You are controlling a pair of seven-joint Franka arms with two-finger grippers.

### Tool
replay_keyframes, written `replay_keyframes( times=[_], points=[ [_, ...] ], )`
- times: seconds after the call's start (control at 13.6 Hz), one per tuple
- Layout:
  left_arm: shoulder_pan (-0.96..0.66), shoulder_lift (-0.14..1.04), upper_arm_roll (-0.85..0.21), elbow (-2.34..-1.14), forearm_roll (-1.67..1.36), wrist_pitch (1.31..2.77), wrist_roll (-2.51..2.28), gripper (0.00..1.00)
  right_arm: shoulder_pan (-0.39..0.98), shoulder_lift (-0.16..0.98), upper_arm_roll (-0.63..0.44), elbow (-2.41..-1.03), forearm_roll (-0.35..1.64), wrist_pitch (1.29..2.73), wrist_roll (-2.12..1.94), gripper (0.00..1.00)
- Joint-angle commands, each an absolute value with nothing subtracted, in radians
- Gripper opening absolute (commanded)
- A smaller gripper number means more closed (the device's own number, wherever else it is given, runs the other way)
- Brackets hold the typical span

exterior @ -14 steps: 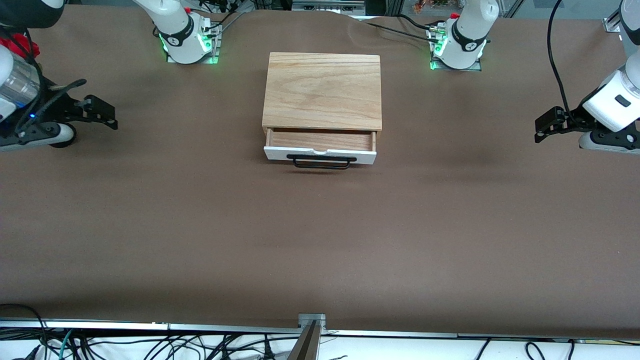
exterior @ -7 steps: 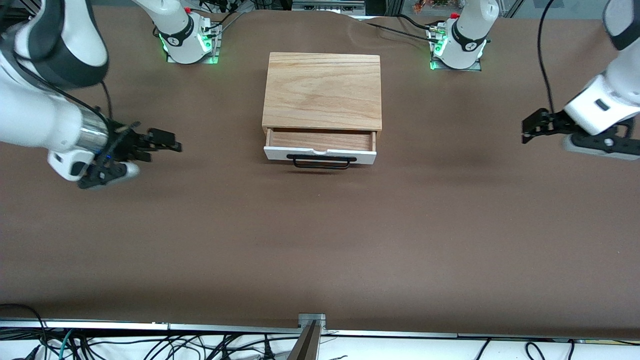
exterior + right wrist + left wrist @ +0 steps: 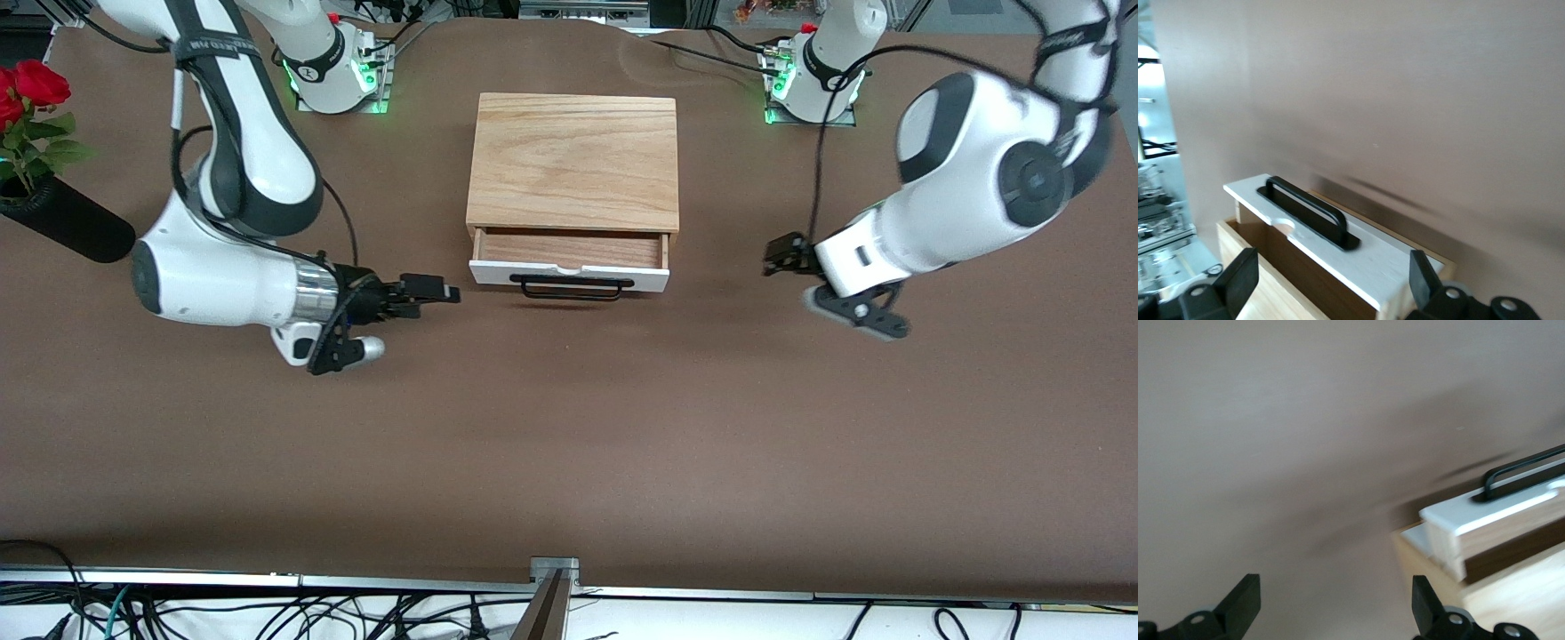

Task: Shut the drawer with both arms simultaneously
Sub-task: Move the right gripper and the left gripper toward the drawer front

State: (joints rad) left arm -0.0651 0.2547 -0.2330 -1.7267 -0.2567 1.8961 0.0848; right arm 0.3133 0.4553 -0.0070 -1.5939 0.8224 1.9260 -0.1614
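The light oak cabinet (image 3: 573,160) stands mid-table with its drawer (image 3: 569,274) pulled partly out, showing the white front panel, the black bar handle (image 3: 571,287) and the wooden inside. My right gripper (image 3: 440,292) is open and empty over the brown mat, beside the drawer's end toward the right arm's end of the table. In the right wrist view its gripper (image 3: 1331,277) faces the white panel (image 3: 1358,257) and handle (image 3: 1308,210). My left gripper (image 3: 775,258) is open and empty beside the drawer's other end, with a wider gap. The left wrist view shows its gripper (image 3: 1335,607) and the drawer's corner (image 3: 1478,520).
A black vase (image 3: 67,227) with red roses (image 3: 27,89) lies at the right arm's end of the table. The arm bases (image 3: 333,71) (image 3: 813,84) flank the cabinet. The brown mat (image 3: 569,444) ends at a metal edge with cables nearest the front camera.
Both arms have swung in from the table's two ends toward the drawer front. The right gripper has come closer than the left. The drawer has not moved. The vase has come into sight.
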Motion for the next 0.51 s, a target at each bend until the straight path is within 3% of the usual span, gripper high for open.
replay_keyframes(
  times=[0.0,0.22,0.44],
  points=[
    [-0.127,0.328,-0.233,-1.715,-0.325,1.998,0.046,1.00,0.314,0.512,-0.011,-1.591,0.975,1.937,-0.285,1.00],
    [-0.239,0.374,-0.233,-1.764,-0.327,2.193,-0.021,1.00,0.318,0.557,-0.011,-1.623,1.058,1.939,-0.402,1.00],
    [-0.300,0.409,-0.235,-1.778,-0.327,2.279,-0.184,1.00,0.324,0.555,-0.011,-1.689,1.136,1.942,-0.466,1.00]
  ],
)
